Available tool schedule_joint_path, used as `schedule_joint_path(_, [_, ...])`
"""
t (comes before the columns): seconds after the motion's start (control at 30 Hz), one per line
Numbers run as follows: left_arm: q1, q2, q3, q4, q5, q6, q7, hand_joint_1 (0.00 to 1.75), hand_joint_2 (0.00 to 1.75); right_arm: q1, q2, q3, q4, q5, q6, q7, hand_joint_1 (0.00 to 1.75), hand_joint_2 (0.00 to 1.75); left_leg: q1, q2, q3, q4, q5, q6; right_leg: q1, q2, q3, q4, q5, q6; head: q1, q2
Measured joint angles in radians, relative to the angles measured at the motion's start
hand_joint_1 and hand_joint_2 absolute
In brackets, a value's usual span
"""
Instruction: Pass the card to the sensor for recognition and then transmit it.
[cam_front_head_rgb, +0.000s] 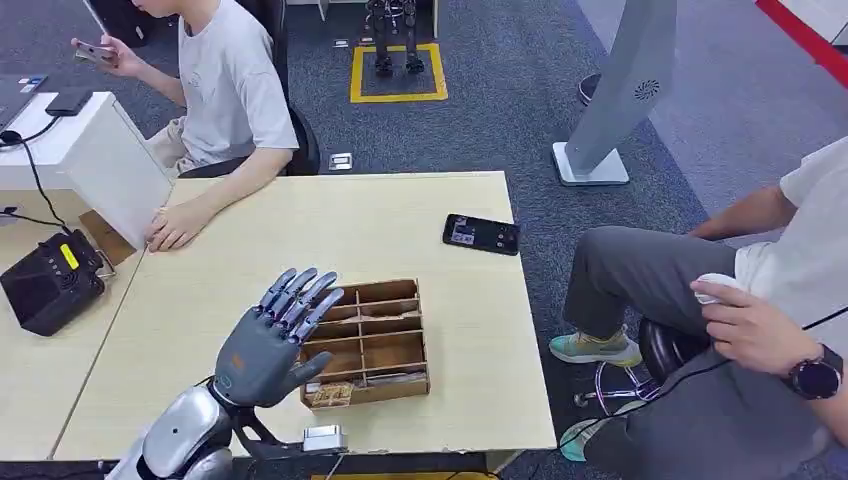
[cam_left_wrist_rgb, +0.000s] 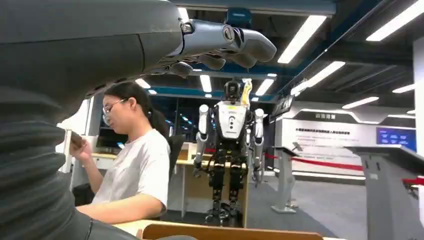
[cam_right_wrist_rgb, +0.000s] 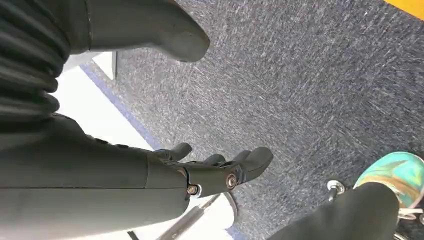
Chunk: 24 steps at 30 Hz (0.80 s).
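Head view: the left hand (cam_front_head_rgb: 270, 345) hovers above the pale wooden table (cam_front_head_rgb: 420, 215), fingers stretched out and slightly apart, holding nothing, over the left end of a wooden compartment tray (cam_front_head_rgb: 375, 340). A small patterned card (cam_front_head_rgb: 333, 395) lies in the tray's nearest slot, just below the thumb. A black phone (cam_front_head_rgb: 481, 233) lies on the table further off, well apart from the tray. A person in a white T-shirt (cam_front_head_rgb: 230, 85) sits at the far left corner; another seated person (cam_front_head_rgb: 720, 310) is at the right.

Left wrist view: the left hand's fingers (cam_left_wrist_rgb: 235, 42) stretch forward, empty. Beyond them sits the person, and a humanoid robot (cam_left_wrist_rgb: 230, 150) stands behind.

Right wrist view: the right hand (cam_right_wrist_rgb: 210, 172) hangs above grey carpet (cam_right_wrist_rgb: 310, 75), fingers loosely apart, holding nothing.
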Motion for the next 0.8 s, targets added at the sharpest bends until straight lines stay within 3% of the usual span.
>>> schedule_joint_path(0.57, [-0.053,-0.051,0.002,0.205,-0.132,0.037,0.124,0.00,1.75,-0.006,0.000,0.002,0.000,0.000,0.000,0.005,0.00,1.75,0.000,0.000,0.000,0.000,0.000,0.000,0.000,0.000,0.000,0.000,0.000,0.000,0.000,0.000])
schedule_joint_path(0.8, [-0.076,-0.076,0.009,0.263,-0.141,0.039,0.141,0.00,1.75,-0.006,0.000,0.010,0.000,0.000,-0.001,0.006,0.00,1.75,0.000,0.000,0.000,0.000,0.000,0.000,0.000,0.000,0.000,0.000,0.000,0.000,0.000,0.000])
